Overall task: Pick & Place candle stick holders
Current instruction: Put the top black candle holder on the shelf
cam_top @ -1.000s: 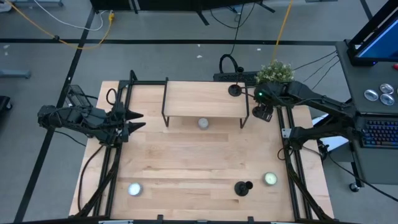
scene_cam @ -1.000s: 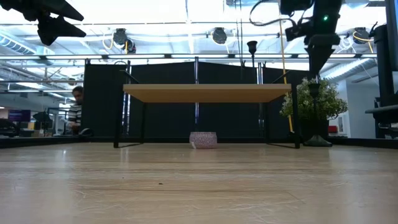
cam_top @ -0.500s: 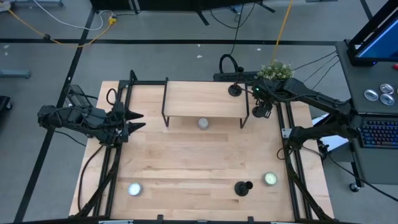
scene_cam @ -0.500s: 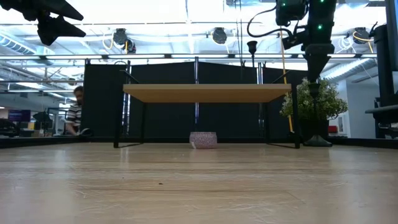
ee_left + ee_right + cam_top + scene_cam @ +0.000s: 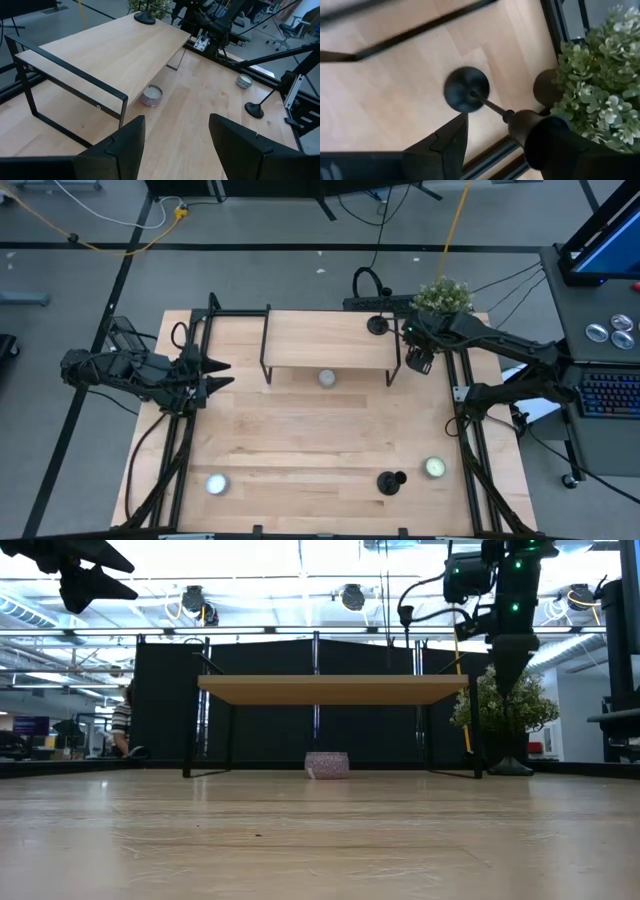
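One black candle stick holder (image 5: 377,325) stands on its round base on the far right corner of the small wooden shelf (image 5: 325,338). In the right wrist view the base (image 5: 466,89) and cup (image 5: 524,125) of a second holder, on the table by the plant, show past the fingers. A third holder (image 5: 390,482) stands on the table near the front right. My right gripper (image 5: 413,352) hangs open just off the shelf's right end, pointing steeply down, at the second holder and touching nothing. My left gripper (image 5: 222,375) waits open at the table's left side.
White tealights lie under the shelf (image 5: 326,377), at the front left (image 5: 216,484) and at the front right (image 5: 434,468). A potted plant (image 5: 441,295) stands behind the shelf's right end. Black frame rails run along both table sides.
My right gripper has come down a little and edged toward the shelf's right end and the holder beside it. The holder has stayed where it was.
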Controlling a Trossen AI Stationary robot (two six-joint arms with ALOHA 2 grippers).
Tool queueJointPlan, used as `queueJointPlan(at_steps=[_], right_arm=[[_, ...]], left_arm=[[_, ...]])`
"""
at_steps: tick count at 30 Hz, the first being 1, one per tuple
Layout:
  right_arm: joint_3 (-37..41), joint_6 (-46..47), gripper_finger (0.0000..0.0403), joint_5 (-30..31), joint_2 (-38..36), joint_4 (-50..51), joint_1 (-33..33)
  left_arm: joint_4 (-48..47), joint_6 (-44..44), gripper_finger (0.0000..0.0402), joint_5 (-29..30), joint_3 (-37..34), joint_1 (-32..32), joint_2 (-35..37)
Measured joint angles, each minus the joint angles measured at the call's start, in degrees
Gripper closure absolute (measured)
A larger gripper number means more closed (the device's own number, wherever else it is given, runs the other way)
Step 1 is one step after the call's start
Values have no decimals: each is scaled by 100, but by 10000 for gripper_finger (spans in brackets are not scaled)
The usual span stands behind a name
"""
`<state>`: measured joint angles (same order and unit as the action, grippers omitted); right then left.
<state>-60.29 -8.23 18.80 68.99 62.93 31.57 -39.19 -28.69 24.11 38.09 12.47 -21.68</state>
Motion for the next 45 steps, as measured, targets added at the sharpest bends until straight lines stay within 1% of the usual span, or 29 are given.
queueJointPlan(at_steps=[3, 9, 13, 18, 21, 26, 32, 35, 39, 45], right_arm=[[120, -5, 237, 99, -16, -43, 2], [170, 3, 301, 333, -49, -50, -2], [177, 0, 345, 290, -130, -84, 2], [181, 4, 385, -41, -310, -13, -13], [188, 34, 387, -25, -446, 2, -26], [216, 278, 389, 223, -693, 141, -96], [165, 414, 390, 185, -828, 583, -322], [-25, 509, 390, 181, -833, 867, -465], [-444, 681, 390, -108, -833, 1212, -682], [-1187, 1203, 390, -503, -700, 2301, -1040]], left_arm=[[-1, -10, 176, 3, 0, 0, -1], [1, -52, 176, 49, 0, -1, -1], [1, -52, 176, 51, 2, -2, -1], [1, -62, 176, 189, 1, 0, -1], [17, -78, 176, 273, 0, -1, -1], [237, -45, 176, 303, 2, -2, -1], [593, -22, 176, 305, 2, -2, -1], [712, -30, 176, 301, 2, 0, -3], [811, -30, 176, 294, 2, -1, -3], [956, -31, 176, 290, 2, -2, -3]])
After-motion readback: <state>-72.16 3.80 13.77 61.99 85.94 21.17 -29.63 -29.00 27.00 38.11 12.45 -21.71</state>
